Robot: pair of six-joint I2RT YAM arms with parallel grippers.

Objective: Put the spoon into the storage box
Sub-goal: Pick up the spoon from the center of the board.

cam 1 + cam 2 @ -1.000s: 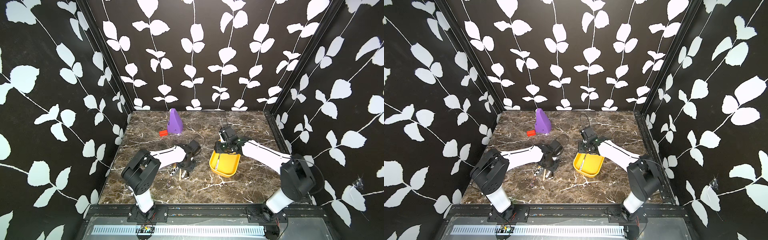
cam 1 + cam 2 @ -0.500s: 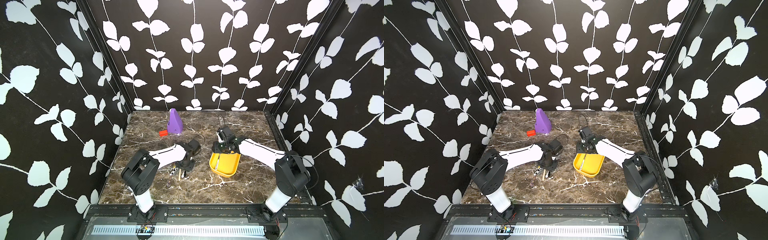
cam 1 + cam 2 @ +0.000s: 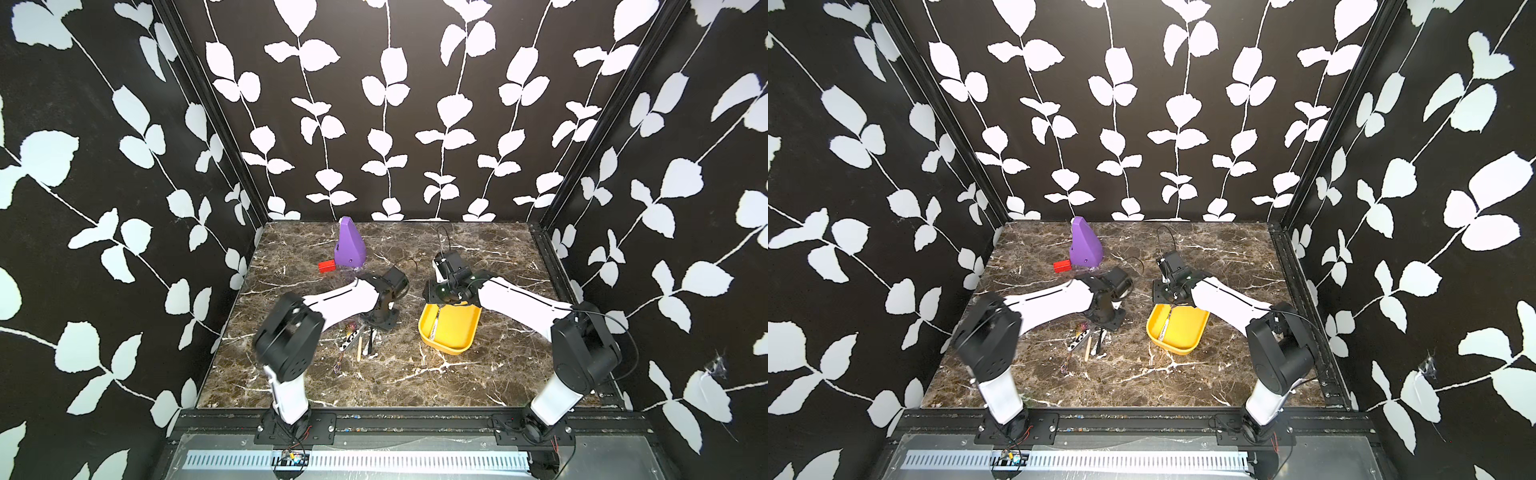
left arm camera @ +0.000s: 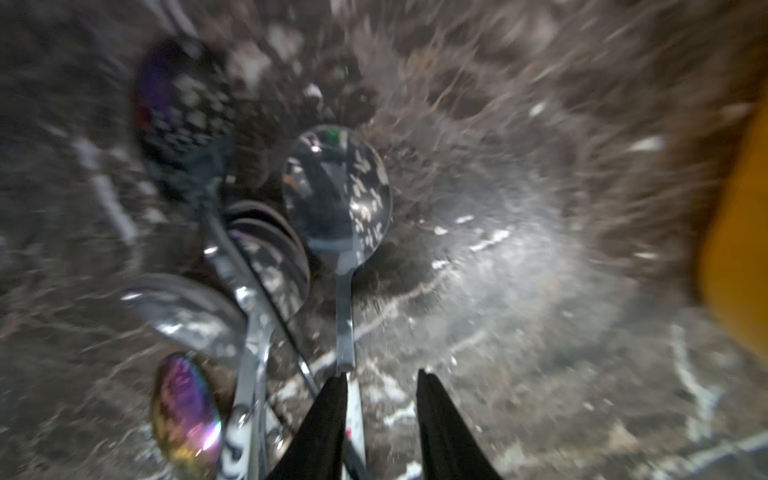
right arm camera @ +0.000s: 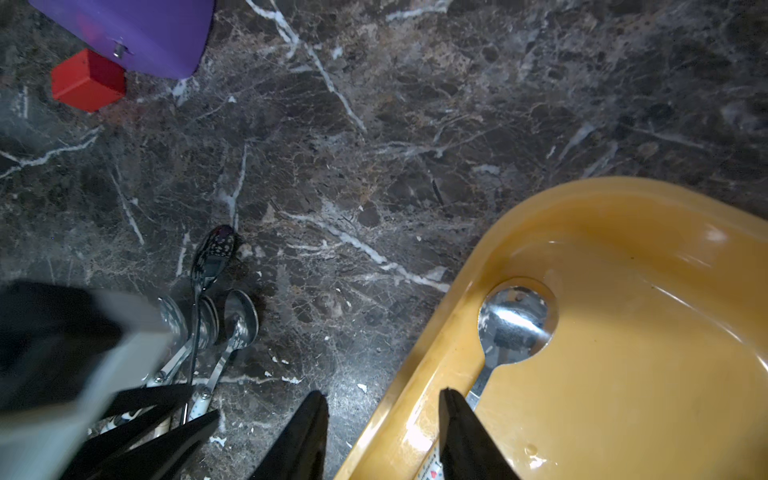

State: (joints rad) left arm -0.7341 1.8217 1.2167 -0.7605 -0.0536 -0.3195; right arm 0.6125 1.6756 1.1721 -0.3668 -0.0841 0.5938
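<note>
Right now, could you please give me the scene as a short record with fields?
storage box: yellow, one spoon lying inside
loose spoons: heaped on marble under left tool
left tool: open, spoon handle beside one finger
right tool: open, straddling the box wall
far side: purple wedge, red block

Both top views look down from high at the front onto the whole marble table [image 3: 374, 374]. Each wrist camera peers close past its own fingers, sharing the spoon pile [image 5: 216, 316].
</note>
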